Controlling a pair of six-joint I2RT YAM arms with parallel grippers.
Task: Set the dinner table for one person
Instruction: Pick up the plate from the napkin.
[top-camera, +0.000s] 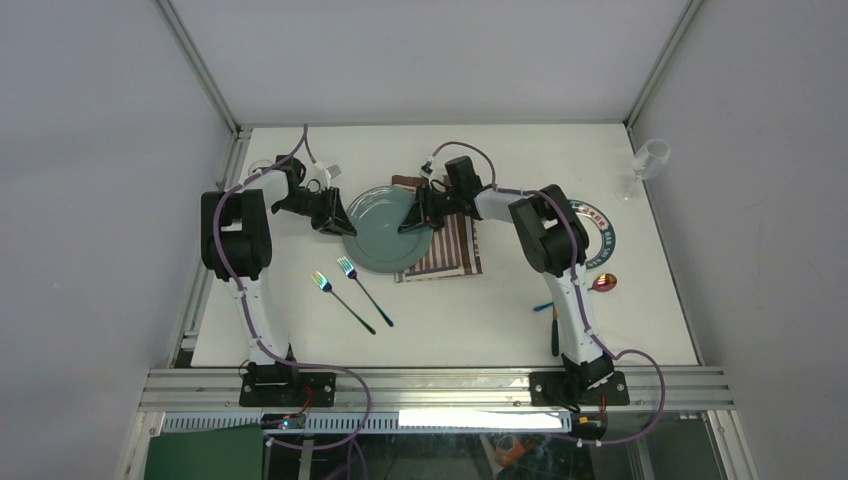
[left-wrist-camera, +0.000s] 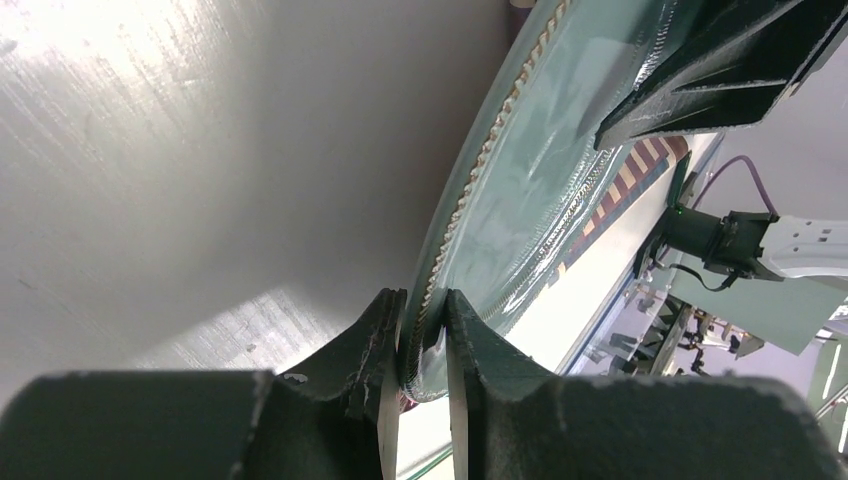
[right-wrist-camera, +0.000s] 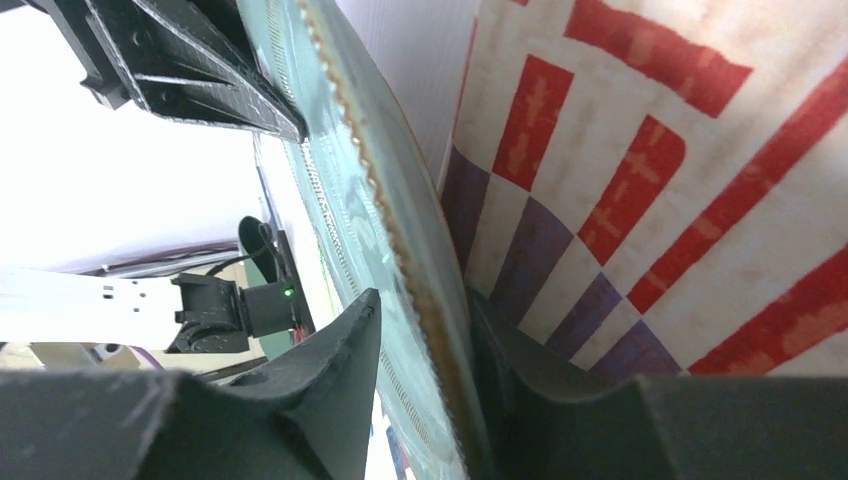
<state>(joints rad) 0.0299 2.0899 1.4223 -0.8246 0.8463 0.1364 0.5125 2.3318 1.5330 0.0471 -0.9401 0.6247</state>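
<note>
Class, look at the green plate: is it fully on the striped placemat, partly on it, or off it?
Partly on: the plate covers the left part of the placemat; its own left half is over bare table.

plate (top-camera: 378, 235): teal-green, beaded rim, dotted ring inside | placemat (top-camera: 456, 252): red/purple-blue/cream stripes + checks | table (top-camera: 480, 320): matte white | forks (top-camera: 367, 296): rainbow tines, dk teal handles | spoon (top-camera: 604, 283): pink-gold sheen | cables (top-camera: 352, 402): purple

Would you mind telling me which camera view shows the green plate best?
The top external view: it alone shows the whole round plate, overlapping the striped placemat. Each wrist view shows only a steeply angled stretch of its beaded rim, between the fingers of the left gripper or right gripper.
</note>
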